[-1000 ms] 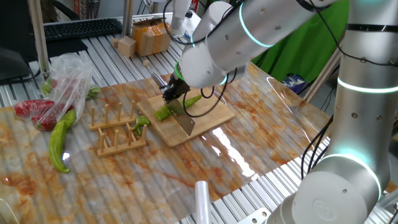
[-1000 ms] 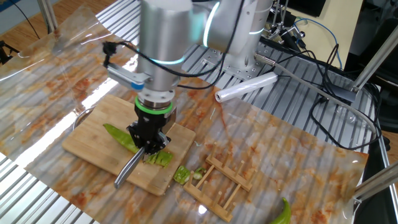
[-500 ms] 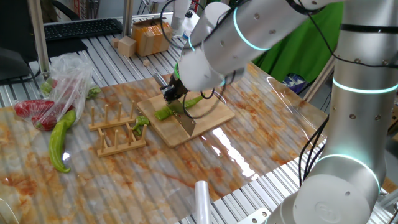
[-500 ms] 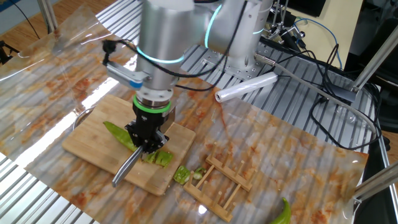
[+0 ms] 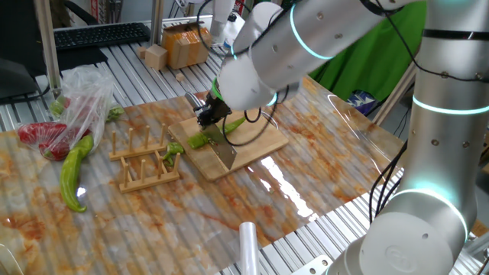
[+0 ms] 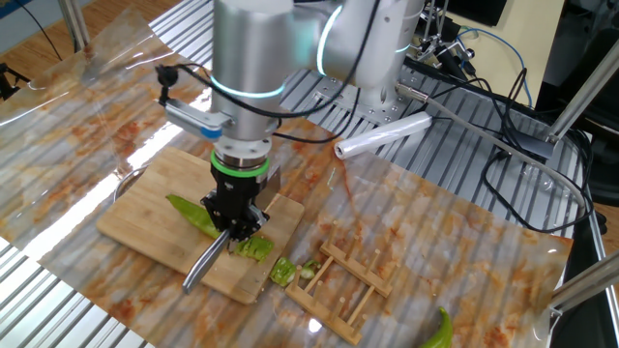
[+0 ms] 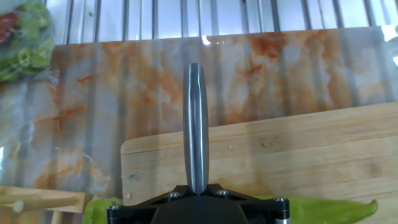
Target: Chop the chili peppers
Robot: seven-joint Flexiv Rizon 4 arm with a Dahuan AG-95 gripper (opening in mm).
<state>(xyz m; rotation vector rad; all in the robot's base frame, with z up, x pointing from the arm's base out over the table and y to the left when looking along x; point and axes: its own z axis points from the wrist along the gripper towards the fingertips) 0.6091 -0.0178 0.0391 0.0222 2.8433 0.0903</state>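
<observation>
One wooden rack [image 5: 144, 162] beside cutting board [image 5: 252, 145], bagged red peppers [image 5: 47, 137] farther off

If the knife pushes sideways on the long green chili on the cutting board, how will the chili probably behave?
The chili looks glossy, so it may slip under the knife. It is slim and rounded, so it could roll on the flat cutting board. It lies loose, probably light enough to shift.

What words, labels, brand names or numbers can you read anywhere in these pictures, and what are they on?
None can be read.
The cardboard box behind the table shows markings too small and blurred to make out.
The keyboard has keys too small to read.
The knife, the cutting board and the robot arm show no text.
</observation>
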